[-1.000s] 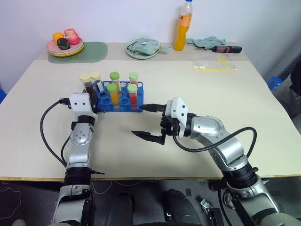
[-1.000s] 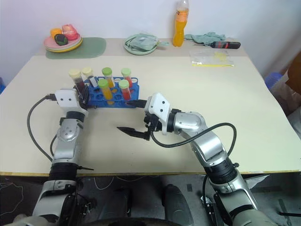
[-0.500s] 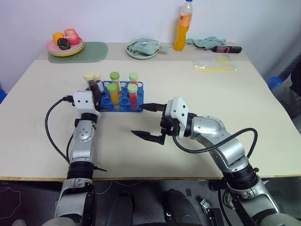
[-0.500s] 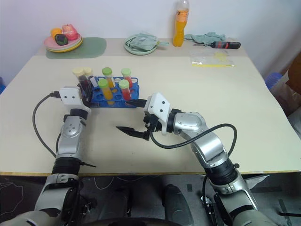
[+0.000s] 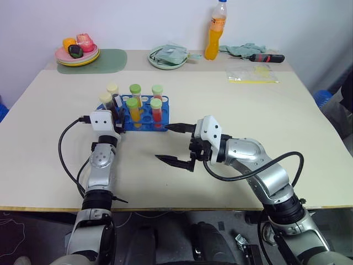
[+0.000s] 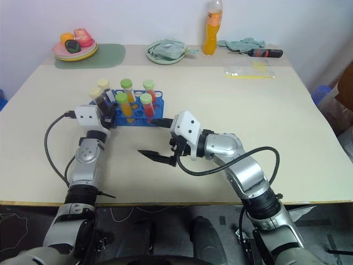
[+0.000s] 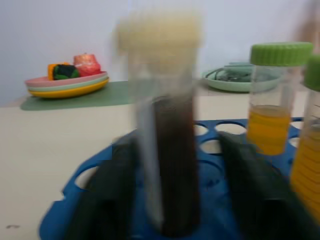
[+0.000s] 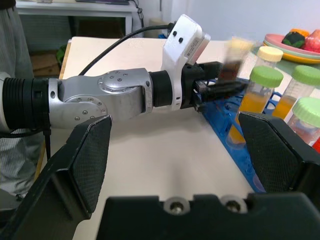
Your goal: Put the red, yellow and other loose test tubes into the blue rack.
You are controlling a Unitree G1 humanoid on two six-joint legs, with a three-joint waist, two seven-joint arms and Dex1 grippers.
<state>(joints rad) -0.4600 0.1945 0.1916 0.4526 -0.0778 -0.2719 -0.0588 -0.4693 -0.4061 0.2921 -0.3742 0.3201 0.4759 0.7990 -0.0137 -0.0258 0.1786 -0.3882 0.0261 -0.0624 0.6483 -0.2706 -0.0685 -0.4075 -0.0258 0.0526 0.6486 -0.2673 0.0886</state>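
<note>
Left wrist view: dark tube (image 7: 170,165) stands in blue rack (image 7: 220,220) between parted jaws.

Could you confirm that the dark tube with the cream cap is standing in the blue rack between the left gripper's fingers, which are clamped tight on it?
Not quite. The dark tube does stand in the blue rack, but the left wrist view shows the left gripper open, its fingers apart from the tube on both sides.

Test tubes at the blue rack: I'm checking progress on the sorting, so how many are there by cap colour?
cream-capped tubes: 2
green-capped tubes: 4
Total: 6 tubes standing at the blue rack
</note>
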